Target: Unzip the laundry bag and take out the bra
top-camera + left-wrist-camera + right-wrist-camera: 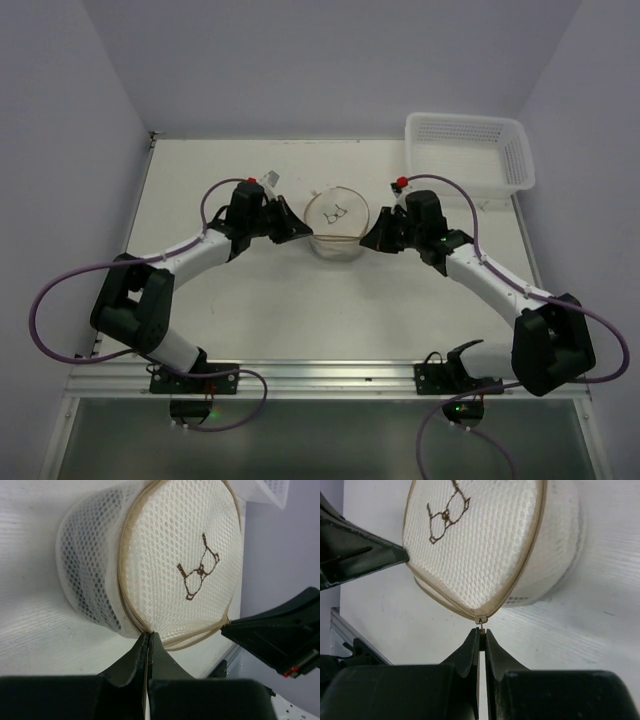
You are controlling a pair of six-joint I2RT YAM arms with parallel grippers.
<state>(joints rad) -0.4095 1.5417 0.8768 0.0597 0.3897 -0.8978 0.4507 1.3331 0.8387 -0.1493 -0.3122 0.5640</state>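
The laundry bag (337, 228) sits mid table (230, 310), between my arms. My left gripper (149, 635), at its 9 o'clock, clamps the tan rim (122, 575) as anchor; my right gripper (481, 631), at 3 o'clock, pinches the zipper pull (481, 622), ready to draw it round

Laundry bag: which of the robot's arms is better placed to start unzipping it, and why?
Right. The right gripper has its jaws closed on the zipper pull at the rim of the laundry bag. The left gripper meets only the tan seam on the opposite side, suited to bracing.
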